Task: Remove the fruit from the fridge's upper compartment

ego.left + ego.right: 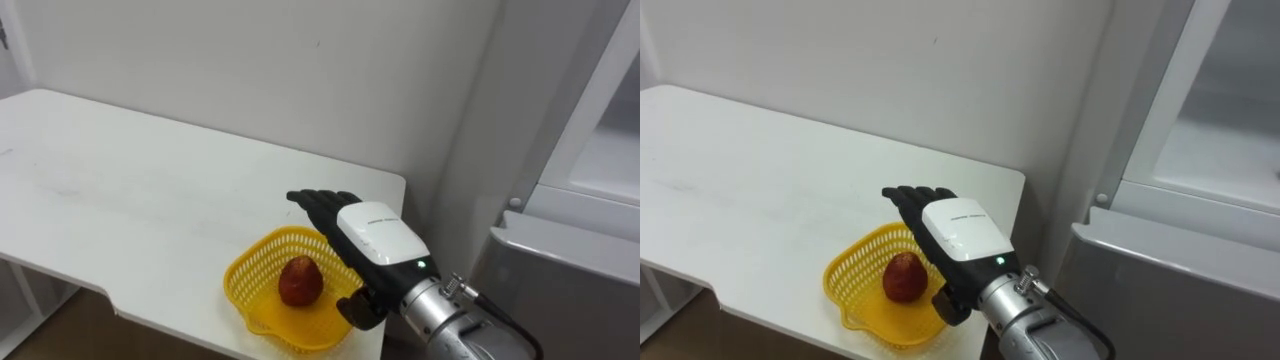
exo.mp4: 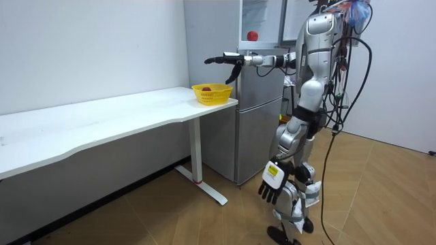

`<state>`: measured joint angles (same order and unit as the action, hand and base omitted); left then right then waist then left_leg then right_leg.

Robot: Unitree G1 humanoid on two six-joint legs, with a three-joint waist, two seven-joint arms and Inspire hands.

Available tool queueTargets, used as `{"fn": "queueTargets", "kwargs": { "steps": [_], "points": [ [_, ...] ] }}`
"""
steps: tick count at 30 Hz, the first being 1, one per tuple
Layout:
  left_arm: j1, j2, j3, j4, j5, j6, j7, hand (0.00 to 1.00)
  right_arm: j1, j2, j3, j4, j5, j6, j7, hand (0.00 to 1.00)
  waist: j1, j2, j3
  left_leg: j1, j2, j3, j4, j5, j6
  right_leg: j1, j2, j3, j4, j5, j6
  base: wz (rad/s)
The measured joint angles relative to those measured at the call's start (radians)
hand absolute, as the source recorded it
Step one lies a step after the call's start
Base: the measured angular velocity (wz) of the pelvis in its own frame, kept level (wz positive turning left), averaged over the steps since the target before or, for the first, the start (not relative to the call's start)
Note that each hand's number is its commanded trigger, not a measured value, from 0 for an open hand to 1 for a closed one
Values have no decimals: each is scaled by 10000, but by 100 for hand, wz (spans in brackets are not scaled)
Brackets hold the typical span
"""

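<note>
Hovering right hand (image 1: 375, 238) over yellow basket (image 1: 243, 262); fingers straight, empty | red fruit (image 1: 300, 282) lies in basket

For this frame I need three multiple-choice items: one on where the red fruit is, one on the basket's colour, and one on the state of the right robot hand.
1. Where does the red fruit lie?
A. On the bare tabletop
B. In the basket
C. In the robot hand's grip

2. What colour is the basket?
A. Blue
B. White
C. Yellow

3. What state is the right robot hand in?
A. Open, fingers straight, holding nothing
B. Shut on the fruit
C. Shut on the basket's rim

Answers:
1. B, as the fruit sits on the basket's floor inside its mesh wall.
2. C, as the mesh is plainly yellow against the white table.
3. A, as the fingers reach out flat above the basket and the fruit lies apart below.
</note>
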<state>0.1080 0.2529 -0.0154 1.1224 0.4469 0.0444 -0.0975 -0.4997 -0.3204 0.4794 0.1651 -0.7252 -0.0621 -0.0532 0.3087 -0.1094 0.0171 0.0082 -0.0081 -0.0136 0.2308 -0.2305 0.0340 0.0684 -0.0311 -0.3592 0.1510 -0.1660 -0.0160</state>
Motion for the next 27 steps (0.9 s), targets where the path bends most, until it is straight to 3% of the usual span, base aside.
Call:
{"fn": "queueTargets", "kwargs": {
  "steps": [10,15,21,27],
  "points": [
    [1,-2,0,-3,9,0,62,0,0,0,-1,-3,98,-1,0,0,-10,20,-3,11,-1,44,0,0,0,3,0,32,1,0,0,0],
    [-3,-1,-3,-15,211,-1,63,0,-1,0,-3,-13,149,-13,-1,0,-21,45,-57,17,0,44,-81,4,8,8,7,91,6,0,0,0],
    [-36,-6,-108,69,155,-23,247,0,-13,16,-55,-640,1162,-94,-101,0,-102,59,-72,61,-7,47,-60,17,25,18,-7,170,6,0,0,0],
    [81,-28,-63,86,162,-33,516,0,-33,185,-1073,-2086,2554,-334,-741,0,-219,182,-10,196,-17,89,-75,20,30,123,-12,371,0,-1,1,-2]
  ]
}}
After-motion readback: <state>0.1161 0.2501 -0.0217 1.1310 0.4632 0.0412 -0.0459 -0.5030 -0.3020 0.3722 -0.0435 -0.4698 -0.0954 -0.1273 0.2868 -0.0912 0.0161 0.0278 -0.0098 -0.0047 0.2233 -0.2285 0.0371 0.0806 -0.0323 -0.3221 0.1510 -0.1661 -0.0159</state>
